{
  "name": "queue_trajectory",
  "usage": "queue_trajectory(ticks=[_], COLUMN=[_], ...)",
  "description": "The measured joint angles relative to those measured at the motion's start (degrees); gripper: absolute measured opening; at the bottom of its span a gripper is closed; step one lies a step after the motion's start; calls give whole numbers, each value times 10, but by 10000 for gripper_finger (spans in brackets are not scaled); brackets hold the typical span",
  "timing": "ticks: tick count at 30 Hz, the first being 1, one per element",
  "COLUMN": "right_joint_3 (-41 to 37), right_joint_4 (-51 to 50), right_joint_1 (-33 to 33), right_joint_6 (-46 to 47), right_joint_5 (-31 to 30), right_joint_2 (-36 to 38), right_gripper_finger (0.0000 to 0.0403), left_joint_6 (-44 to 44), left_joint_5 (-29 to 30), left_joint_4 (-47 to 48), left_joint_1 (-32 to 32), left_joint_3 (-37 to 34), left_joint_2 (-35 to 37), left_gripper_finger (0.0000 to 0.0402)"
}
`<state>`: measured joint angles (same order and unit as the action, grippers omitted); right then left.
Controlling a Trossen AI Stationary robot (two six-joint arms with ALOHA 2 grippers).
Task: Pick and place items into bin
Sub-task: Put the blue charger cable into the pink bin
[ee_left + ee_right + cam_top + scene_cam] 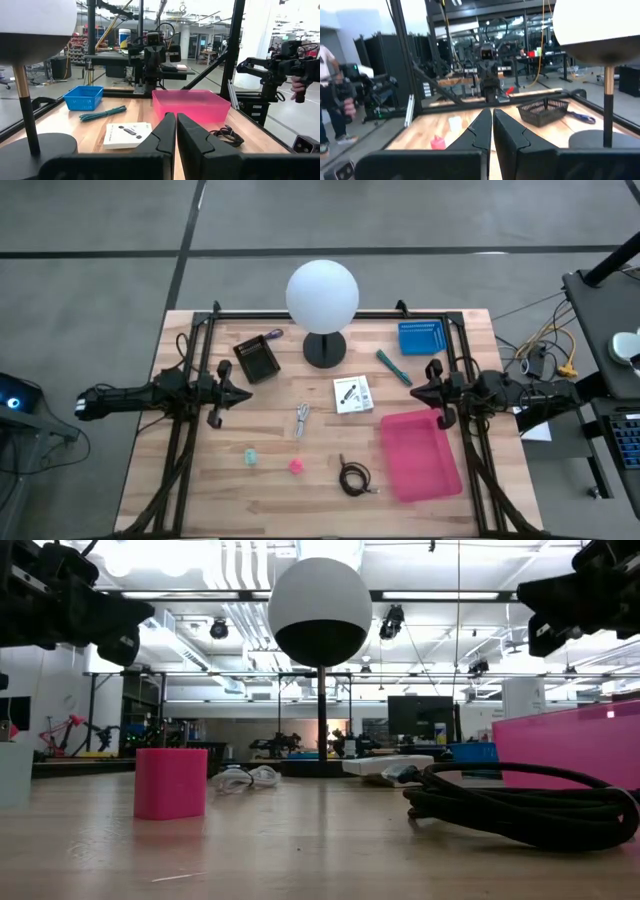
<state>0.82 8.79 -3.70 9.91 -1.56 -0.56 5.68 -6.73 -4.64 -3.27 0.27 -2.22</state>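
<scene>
pink bin (420, 453): empty | blue basket (420, 338): empty | both jaws closed, holding nothing

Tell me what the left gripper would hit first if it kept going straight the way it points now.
Probably the white card. The shut left gripper points across the table toward the right arm, and the card lies nearest ahead, with the pink bin behind it. Height is unclear, so it may pass over.

On the desk (200, 490): three bins, one pink (420, 455), one blue (420, 338), one black (257, 360). One globe lamp (323, 298). One white printed card (352, 394), one teal pen (393, 367), one dark coiled cable (354, 476), one silvery metal piece (302, 418), one purple-handled tool (273, 335). Two tiny blocks: one green (251, 456), one pink (296, 466).
</scene>
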Motion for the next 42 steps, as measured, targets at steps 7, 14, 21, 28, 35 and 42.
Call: queue_trajectory(ticks=[7,14,21,28,35,42], right_joint_3=[0,0,7,86,215,333], right_joint_4=[106,161,154,67,-142,-235], right_joint_1=[0,0,0,0,0,0], right_joint_6=[56,199,201,181,198,165], right_joint_5=[-30,-243,-255,-255,-255,-277], right_joint_2=[0,0,-28,-116,-216,-300], right_gripper_finger=[9,9,25,99,164,176], left_joint_6=[176,205,205,254,249,225], left_joint_5=[61,101,148,148,148,150], left_joint_4=[-127,-253,-265,-264,-333,-415], left_joint_1=[0,0,0,0,0,0], left_joint_3=[0,0,0,10,47,47], left_joint_2=[-1,-2,-10,-53,-88,-106], left_gripper_finger=[0,0,28,118,143,144])
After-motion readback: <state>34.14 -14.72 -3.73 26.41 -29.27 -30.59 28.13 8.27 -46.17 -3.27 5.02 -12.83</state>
